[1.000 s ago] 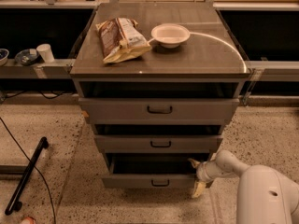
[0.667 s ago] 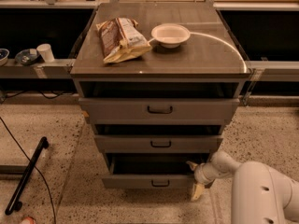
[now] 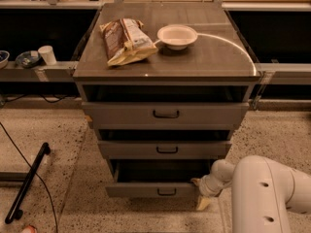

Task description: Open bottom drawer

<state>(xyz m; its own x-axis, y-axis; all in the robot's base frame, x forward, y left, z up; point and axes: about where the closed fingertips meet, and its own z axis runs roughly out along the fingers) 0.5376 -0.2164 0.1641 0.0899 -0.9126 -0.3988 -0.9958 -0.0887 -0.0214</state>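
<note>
The bottom drawer (image 3: 146, 189) is the lowest of three stacked grey drawers, with a small black bracket handle (image 3: 166, 192). It stands pulled out a little, with a dark gap above its front. My gripper (image 3: 201, 194) is at the drawer's right front corner, low near the floor, at the end of my white arm (image 3: 265, 193). It touches or nearly touches the drawer's right end; a pale yellowish fingertip (image 3: 203, 203) points down.
The middle drawer (image 3: 165, 149) and top drawer (image 3: 165, 114) sit above. On the cabinet top lie a snack bag (image 3: 125, 40) and a white bowl (image 3: 177, 35). A black bar (image 3: 26, 182) and cable lie on the speckled floor at left. A shelf with cups (image 3: 47, 55) runs behind.
My white arm has come further into view at lower right. The gripper stays at the bottom drawer's right corner. The drawer's position looks about the same.
</note>
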